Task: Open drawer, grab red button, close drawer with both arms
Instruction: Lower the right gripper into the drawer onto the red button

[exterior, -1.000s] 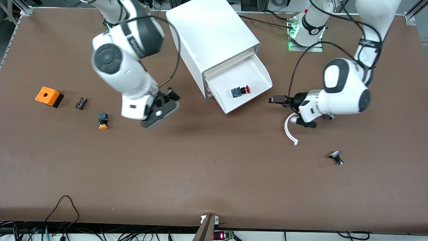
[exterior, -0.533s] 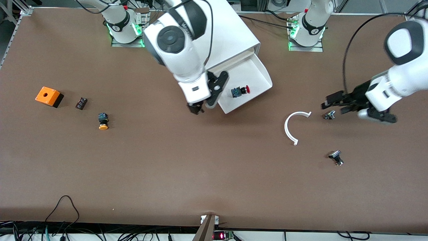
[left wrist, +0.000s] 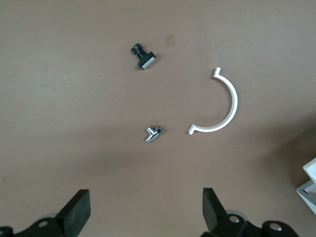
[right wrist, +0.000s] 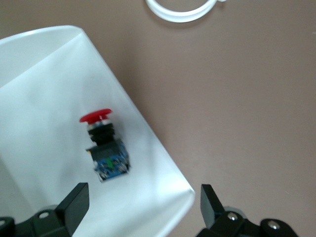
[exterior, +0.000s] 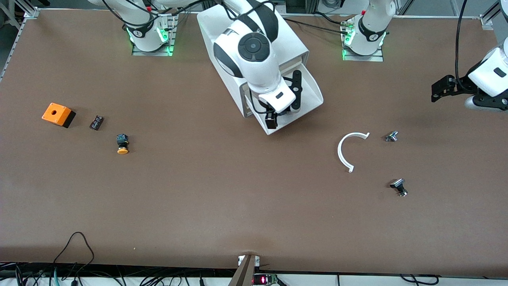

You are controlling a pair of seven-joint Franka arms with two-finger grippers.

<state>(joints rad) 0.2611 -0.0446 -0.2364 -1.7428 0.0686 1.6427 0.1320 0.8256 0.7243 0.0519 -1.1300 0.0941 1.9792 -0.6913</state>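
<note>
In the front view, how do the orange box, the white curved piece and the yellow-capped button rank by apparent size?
1. White curved piece, largest in span.
2. Orange box.
3. Yellow-capped button, smallest.

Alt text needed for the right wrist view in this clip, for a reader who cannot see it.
The red-capped button lies on its side in the open white drawer, directly below the right gripper, whose fingers are spread wide. Brown table fills the rest, with a curved white plastic strip at the frame's edge.

A broad brown table [exterior: 222,206] — black cables [exterior: 75,254] trailing along its near edge.
</note>
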